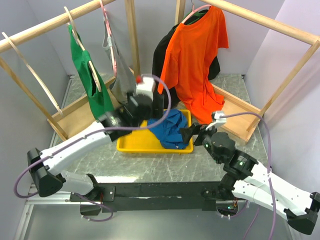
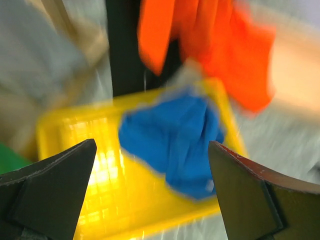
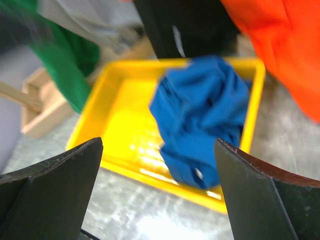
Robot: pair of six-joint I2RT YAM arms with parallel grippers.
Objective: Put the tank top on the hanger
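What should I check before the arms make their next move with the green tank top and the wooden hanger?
1. The tank top is on the hanger: ok, it hangs from the rail.
2. It is seated on both sides: cannot tell, seen edge-on.
3. The left gripper is empty: ok, open, nothing held.
4. The right gripper is empty: ok, open, nothing held.
5. The left wrist view is sharp: not ok, blurred.
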